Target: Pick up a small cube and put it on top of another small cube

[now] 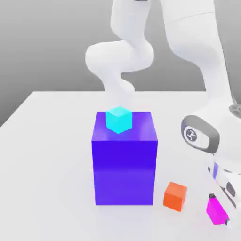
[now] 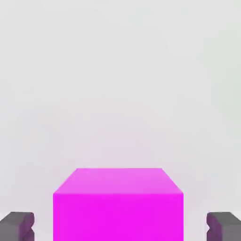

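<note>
The small magenta-pink cube (image 1: pixel 215 211) rests on the white table near the front, at the exterior view's right. My gripper (image 1: pixel 220 208) has come down around it and stands open. In the hand view the small cube (image 2: pixel 117 207) lies between the two dark fingertips (image 2: pixel 19 227), with a clear gap on each side, so my gripper (image 2: pixel 120 227) straddles it without touching. A cyan cube (image 1: pixel 118 119) sits on top of the big blue-violet block (image 1: pixel 124 164) in the table's middle. An orange cube (image 1: pixel 175 196) lies on the table between the block and the magenta cube.
The white table (image 1: pixel 47 155) stretches wide at the exterior view's left. The arm's white links (image 1: pixel 207 70) rise behind and above the block. The tall block stands close to the orange cube, to the left of my gripper in the exterior view.
</note>
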You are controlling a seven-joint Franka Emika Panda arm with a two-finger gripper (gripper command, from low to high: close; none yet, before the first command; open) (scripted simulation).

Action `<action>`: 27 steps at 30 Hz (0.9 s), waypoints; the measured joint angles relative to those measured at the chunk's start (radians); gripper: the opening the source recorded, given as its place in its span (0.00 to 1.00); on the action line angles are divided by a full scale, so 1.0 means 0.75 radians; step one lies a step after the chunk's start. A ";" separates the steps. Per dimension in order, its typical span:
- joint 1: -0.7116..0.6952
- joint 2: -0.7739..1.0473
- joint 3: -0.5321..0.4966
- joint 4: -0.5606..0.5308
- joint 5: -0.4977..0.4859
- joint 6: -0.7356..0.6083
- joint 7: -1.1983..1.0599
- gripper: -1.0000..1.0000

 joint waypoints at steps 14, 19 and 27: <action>-0.037 -0.135 0.069 0.183 0.112 -0.332 -0.051 0.00; -0.002 -0.049 0.063 0.424 0.121 -0.486 -0.028 0.00; 0.052 0.159 0.033 0.591 0.084 -0.437 0.010 1.00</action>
